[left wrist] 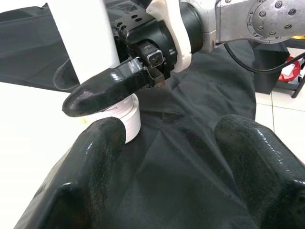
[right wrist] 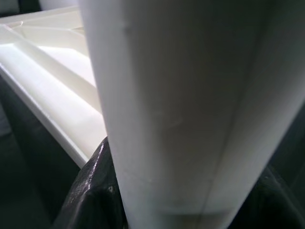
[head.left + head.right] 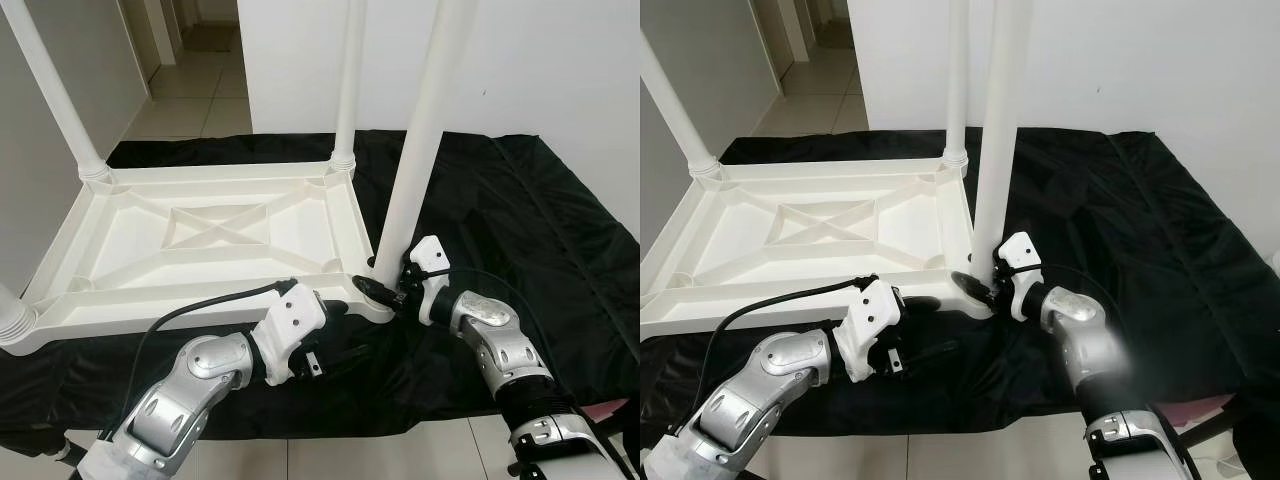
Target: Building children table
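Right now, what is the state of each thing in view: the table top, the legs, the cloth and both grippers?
Table top: upside down on the cloth, ribbed underside facing up.
Near right leg: upright at its corner, held near its base.
Other legs: upright in their corners.
Black cloth: spread out, wrinkled.
Right gripper: fingers closed around the near right leg.
Left gripper: fingers open, at the table's near edge, holding nothing.

3 table legs [image 3: 425, 120] run past the top edge.

A black cloth [image 3: 520, 230] covers the surface; the upturned white tabletop [image 3: 210, 240] lies on it.
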You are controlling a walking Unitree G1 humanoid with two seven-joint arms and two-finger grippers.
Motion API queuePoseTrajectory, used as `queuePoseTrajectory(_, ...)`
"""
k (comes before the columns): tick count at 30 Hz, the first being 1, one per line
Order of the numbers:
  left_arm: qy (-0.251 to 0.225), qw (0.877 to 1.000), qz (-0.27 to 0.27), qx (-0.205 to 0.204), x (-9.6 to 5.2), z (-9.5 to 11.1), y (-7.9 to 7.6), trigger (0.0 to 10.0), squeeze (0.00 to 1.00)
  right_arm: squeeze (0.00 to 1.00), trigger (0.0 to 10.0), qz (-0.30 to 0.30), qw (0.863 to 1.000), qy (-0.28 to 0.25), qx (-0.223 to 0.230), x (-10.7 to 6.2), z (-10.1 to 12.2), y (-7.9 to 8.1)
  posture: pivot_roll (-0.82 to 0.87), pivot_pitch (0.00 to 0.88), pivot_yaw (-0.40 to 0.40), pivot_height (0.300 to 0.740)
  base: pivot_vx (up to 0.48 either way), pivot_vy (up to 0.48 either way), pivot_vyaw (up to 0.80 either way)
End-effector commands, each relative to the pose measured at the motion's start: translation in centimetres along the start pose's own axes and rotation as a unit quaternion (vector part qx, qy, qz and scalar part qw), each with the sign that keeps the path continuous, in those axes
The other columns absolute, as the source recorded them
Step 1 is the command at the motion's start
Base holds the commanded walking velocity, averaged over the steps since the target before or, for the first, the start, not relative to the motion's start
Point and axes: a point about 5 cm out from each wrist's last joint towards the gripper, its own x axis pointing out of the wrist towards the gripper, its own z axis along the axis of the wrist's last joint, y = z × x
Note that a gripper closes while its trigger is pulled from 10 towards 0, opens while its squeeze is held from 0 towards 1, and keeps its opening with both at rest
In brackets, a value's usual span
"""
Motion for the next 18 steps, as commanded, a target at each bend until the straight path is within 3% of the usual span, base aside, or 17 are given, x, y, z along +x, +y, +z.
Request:
queuePoseTrajectory(1,0.003,1.000,-0.008,0.002,-0.13,-0.10,0.01,10.0,0.00,0.00,10.0,-0.007,1.000,-0.004,0.021,-0.16,-0.37,0.39,-0.05,0.019,0.026,0.740,0.000,0.000,0.00)
queuePoseTrajectory(10,0.003,1.000,-0.012,0.002,-0.09,-0.14,0.02,10.0,0.00,0.00,10.0,-0.049,0.998,-0.019,0.029,-0.16,-0.29,1.05,-0.06,0.020,0.032,0.740,0.000,0.000,0.00)
queuePoseTrajectory(15,0.004,1.000,-0.013,0.003,-0.02,-0.20,0.00,10.0,0.00,0.00,10.0,-0.118,0.993,0.003,0.018,-0.02,-0.63,1.10,-0.06,0.019,0.028,0.740,0.000,0.000,0.00)
queuePoseTrajectory(18,0.004,1.000,-0.013,0.003,-0.02,-0.21,-0.03,10.0,0.00,0.00,10.0,-0.123,0.992,0.008,0.014,0.00,-0.65,1.16,-0.06,0.019,0.028,0.740,0.000,0.000,0.00)
